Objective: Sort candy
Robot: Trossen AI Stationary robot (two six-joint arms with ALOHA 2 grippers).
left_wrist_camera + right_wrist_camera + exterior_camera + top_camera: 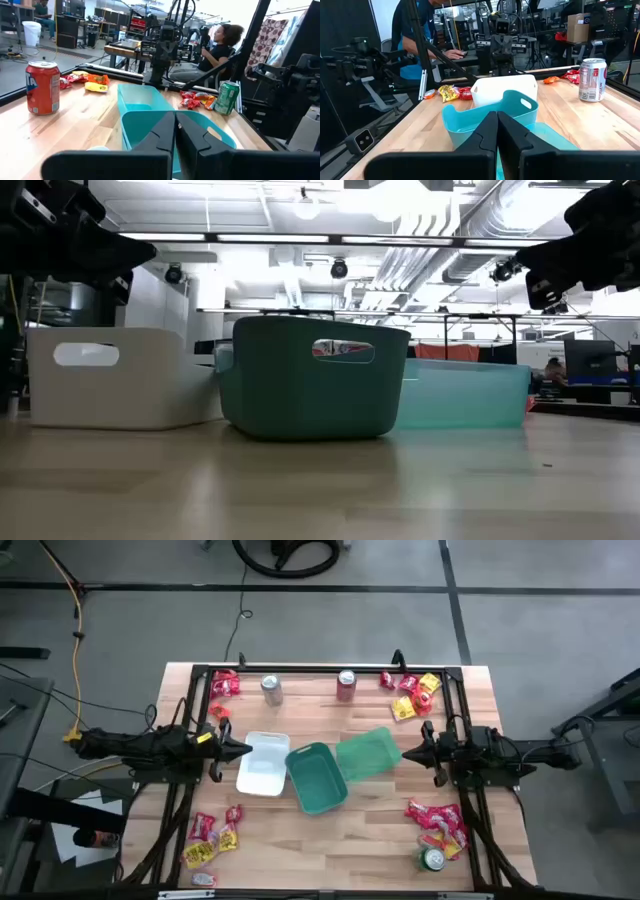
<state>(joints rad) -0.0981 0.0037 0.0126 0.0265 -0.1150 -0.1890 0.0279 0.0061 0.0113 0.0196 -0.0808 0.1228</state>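
I see the left gripper (243, 749) hovering at the white plastic bin (263, 764), fingers pressed together and empty. The right gripper (408, 752) hovers at the pale translucent green bin (368, 754), likewise closed on nothing. The dark teal bin (318, 778) sits between them, its long axis skewed to the table edges.

The small crinkly red, yellow and orange candy packets lie well apart from both grippers, in four corner heaps: far left (224, 686), far right (413, 692), near left (211, 836), near right (437, 821). They lie flat at mixed angles. I cannot read any wrapper printing.
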